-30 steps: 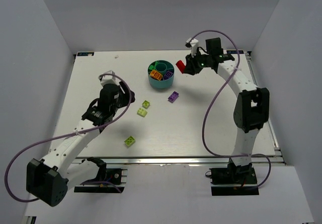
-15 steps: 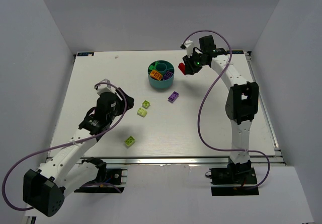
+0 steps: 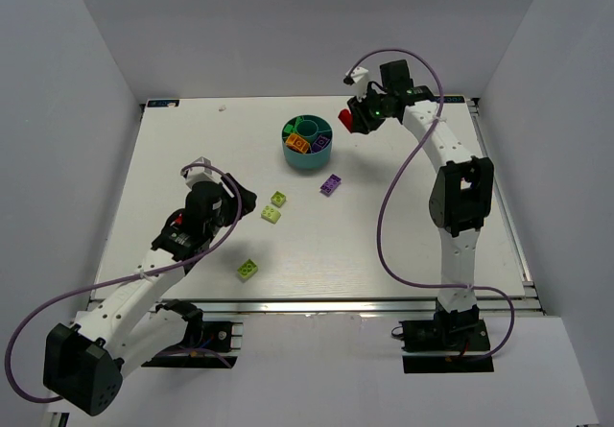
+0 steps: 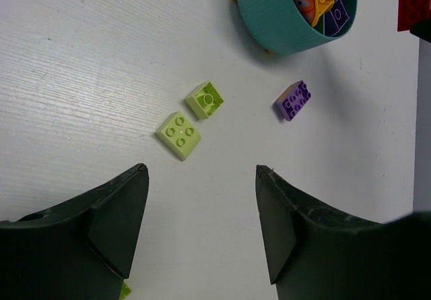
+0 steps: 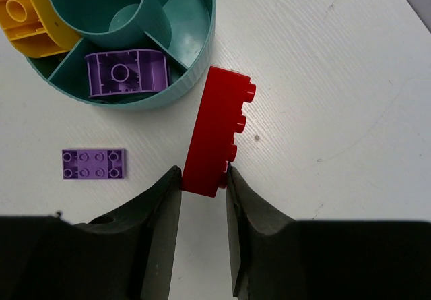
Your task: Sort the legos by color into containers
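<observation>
White table (image 3: 384,245), plain grey walls (image 3: 288,24) on three sides. Both arms are over it.

Left gripper (image 3: 240,197) hangs well above the left-centre of the table, jaws apart, nothing between them. The wrist view shows bare table in the gap of the left gripper (image 4: 200,172).

Right gripper (image 3: 350,122) is at the far side, clamped on the red brick (image 3: 342,122). In the wrist view the fingers (image 5: 165,199) pinch one end of the red brick (image 5: 219,131). It's on edge, studs facing away from the bowl, just outside the rim and not over any compartment.

Teal bowl (image 3: 307,162) sits far-centre, wedge compartments around a central cup (image 5: 94,7). One wedge holds a purple piece (image 5: 126,74), and a neighbouring one holds a yellow piece (image 5: 27,17).

Loose on the table:
- purple brick (image 3: 331,184), flat, studs up, near the bowl on its near-right side
- two lime bricks, (image 3: 278,199) and (image 3: 271,214), just beside each other and ahead of the left jaws
- third lime brick (image 3: 248,269), closer to the near edge and well apart from the pair
</observation>
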